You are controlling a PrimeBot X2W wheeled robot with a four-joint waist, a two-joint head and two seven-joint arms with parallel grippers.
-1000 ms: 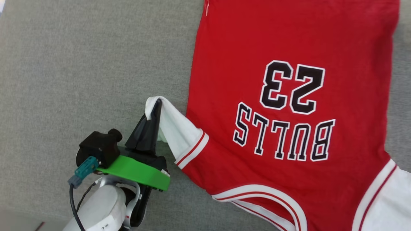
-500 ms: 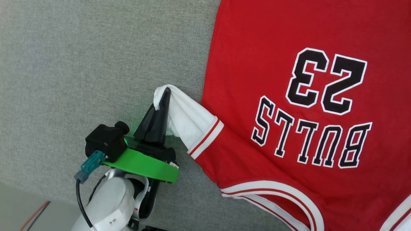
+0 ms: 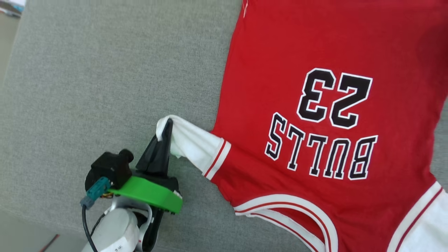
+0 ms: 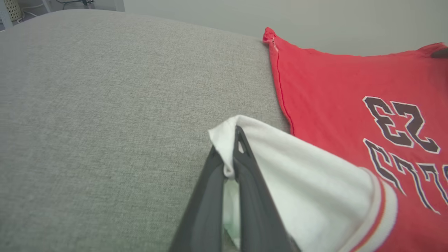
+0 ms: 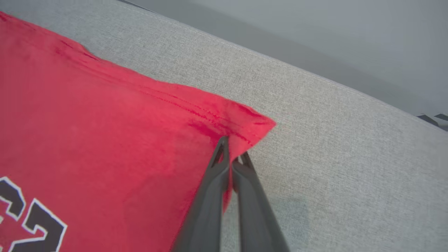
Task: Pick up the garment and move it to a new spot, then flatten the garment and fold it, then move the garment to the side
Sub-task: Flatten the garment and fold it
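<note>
The garment (image 3: 280, 70), a red jersey with black white-outlined lettering, lies spread on a grey cushion, collar toward me. My left gripper (image 3: 168, 123) is shut on the tip of its white sleeve (image 3: 194, 145) and holds it raised just off the cushion, left of the red body. The left wrist view has the sleeve (image 4: 297, 168) pinched at my left gripper (image 4: 232, 154), beside the garment (image 4: 332, 87). In the right wrist view my right gripper (image 5: 232, 150) is shut on the far hem corner of the garment (image 5: 105, 122).
The grey fabric cushion (image 3: 105, 87) stretches bare to the left of the jersey. Its near edge drops to the floor (image 3: 21, 241) at the lower left. The far edge (image 5: 315, 77) runs along a plain grey wall.
The head camera has shifted, so the whole picture moved. My left gripper keeps the same hold on the sleeve. My right gripper has gone from open to shut.
</note>
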